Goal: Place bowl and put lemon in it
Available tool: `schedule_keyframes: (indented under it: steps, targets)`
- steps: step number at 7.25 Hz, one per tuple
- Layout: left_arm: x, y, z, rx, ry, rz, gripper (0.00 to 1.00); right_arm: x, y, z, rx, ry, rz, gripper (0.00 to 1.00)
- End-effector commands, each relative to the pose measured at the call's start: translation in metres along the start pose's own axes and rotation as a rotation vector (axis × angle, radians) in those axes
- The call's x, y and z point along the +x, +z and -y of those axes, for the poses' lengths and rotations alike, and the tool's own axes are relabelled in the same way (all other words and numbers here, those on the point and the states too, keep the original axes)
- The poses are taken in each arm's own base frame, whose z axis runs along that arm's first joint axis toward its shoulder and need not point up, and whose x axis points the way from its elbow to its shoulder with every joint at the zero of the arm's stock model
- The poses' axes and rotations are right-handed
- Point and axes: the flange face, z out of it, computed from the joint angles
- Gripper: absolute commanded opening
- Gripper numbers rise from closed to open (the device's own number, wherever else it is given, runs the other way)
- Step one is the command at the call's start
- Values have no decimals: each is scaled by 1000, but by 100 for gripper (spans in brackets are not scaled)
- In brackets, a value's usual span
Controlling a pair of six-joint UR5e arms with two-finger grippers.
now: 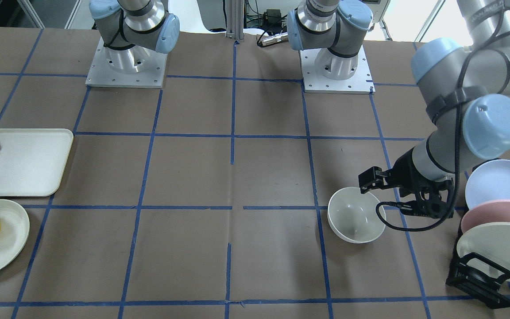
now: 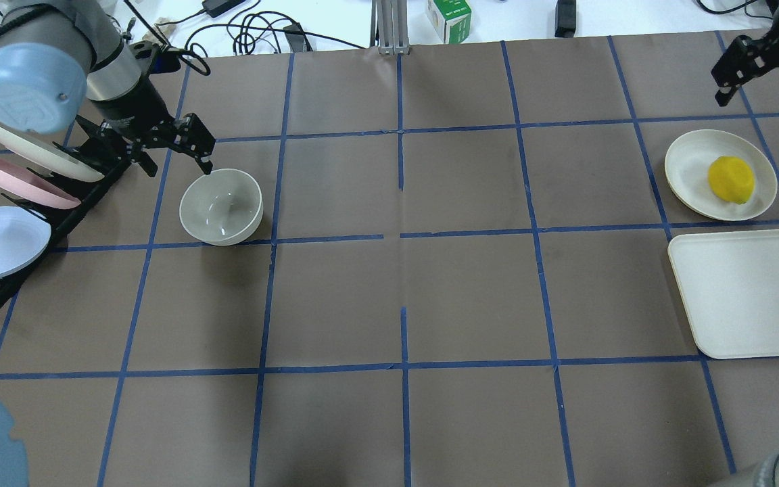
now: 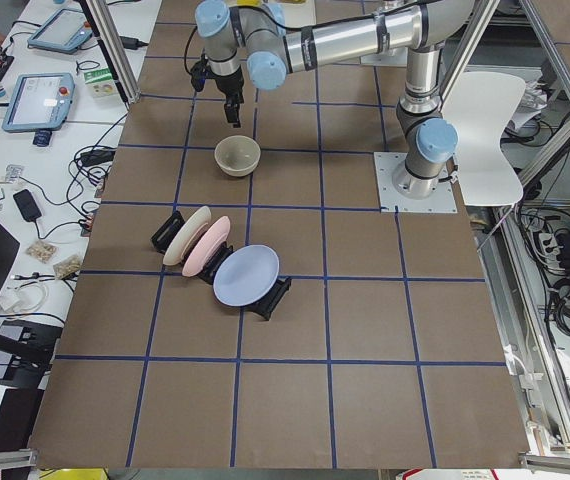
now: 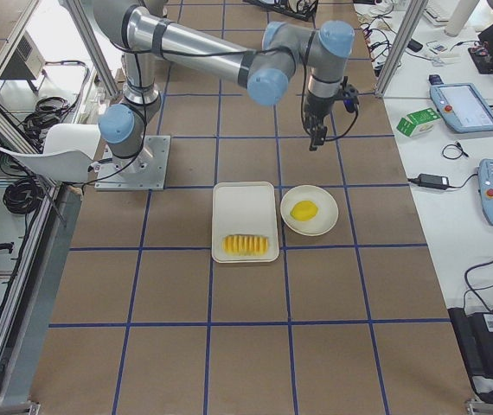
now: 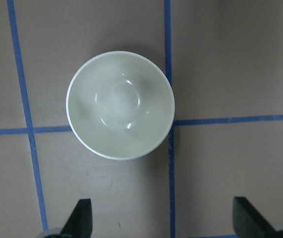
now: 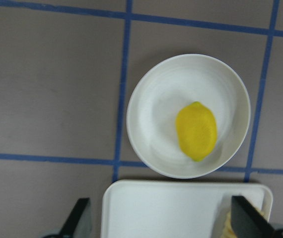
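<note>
Bowl: I see the bowl (image 2: pixel 220 206) upright on the worktop, overhead frame's left; left gripper (image 2: pixel 176 162) just beside it, jaws apart, empty.
Lemon: the lemon (image 2: pixel 731 179) lies on a plate (image 2: pixel 687 166), frame's right.
Nearer arm: right gripper (image 2: pixel 757 88), jaws apart, empty.
Axis: in the right wrist view the lemon's length runs up-frame, crosswise to the jaws.

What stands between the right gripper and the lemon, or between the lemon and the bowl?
Nothing visible does. The open right gripper hangs clear beside the plate, where the lemon lies uncovered. Between lemon and empty bowl only table surface shows; the open left gripper stands beside the bowl.
</note>
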Motion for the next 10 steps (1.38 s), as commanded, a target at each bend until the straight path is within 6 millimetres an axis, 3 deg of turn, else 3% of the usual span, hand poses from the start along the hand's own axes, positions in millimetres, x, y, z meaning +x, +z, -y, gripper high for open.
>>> schedule_keyframes:
  steps: [1, 2, 3, 4, 5, 6, 7, 8, 10]
  targets:
    - [-42, 69, 1, 9, 6, -6, 100, 80, 120, 19, -34, -76, 31, 100]
    - [-42, 98, 0, -2, 5, -20, 100, 84, 152, 26, -47, -114, 43, 100]
    - [-44, 109, 7, 24, 9, -9, 100, 80, 166, 24, -51, -123, 52, 99]
    - [-47, 122, 13, 18, 7, -13, 92, 79, 195, 26, -50, -124, 51, 98]
    - [-51, 121, 16, 26, 10, -11, 57, 75, 208, 22, -68, -135, 65, 98]
    - [-51, 124, 14, 19, 21, -12, 22, 74, 209, 21, -73, -136, 69, 90]
    - [-50, 122, 14, 25, 21, -14, 0, 73, 210, 20, -77, -133, 74, 69]
    - [-47, 116, 14, 36, 19, -13, 0, 73, 211, 19, -83, -134, 77, 40]
    - [-33, 97, 13, 74, 22, -60, 0, 71, 203, 21, -77, -127, 108, 22]
